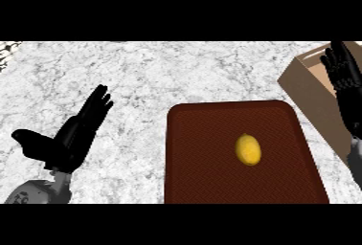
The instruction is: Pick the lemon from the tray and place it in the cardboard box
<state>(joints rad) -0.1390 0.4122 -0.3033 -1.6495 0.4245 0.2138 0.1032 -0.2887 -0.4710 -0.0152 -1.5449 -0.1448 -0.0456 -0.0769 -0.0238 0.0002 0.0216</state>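
**A:** Where's the lemon?

**B:** The lemon (247, 149) lies on the dark red-brown tray (201, 162), a little right of the tray's middle, its long axis pointing up the view. Bare tray shows all round it, and it sits nearer the right rim than the left

**A:** And the nearest hand?

**B:** The right hand (345, 76) is well apart from it, up at the view's right edge. Its fingers are straight and held close together, and it holds nothing. It shows in front of the cardboard box (311, 98), with the forearm running down the right edge past the tray

**A:** How do the edges sit?

**B:** The box stands just beyond the tray's upper right corner, set at an angle to it. Its tan wall is close to the right rim, but I cannot tell whether they touch. The tray's near edge runs off the bottom of the view

**A:** Room elsewhere?

**B:** Pale marbled counter (176, 72) lies open above and left of the tray. The left hand (74, 131) rests out there, open, fingers up and thumb out, well away from the tray
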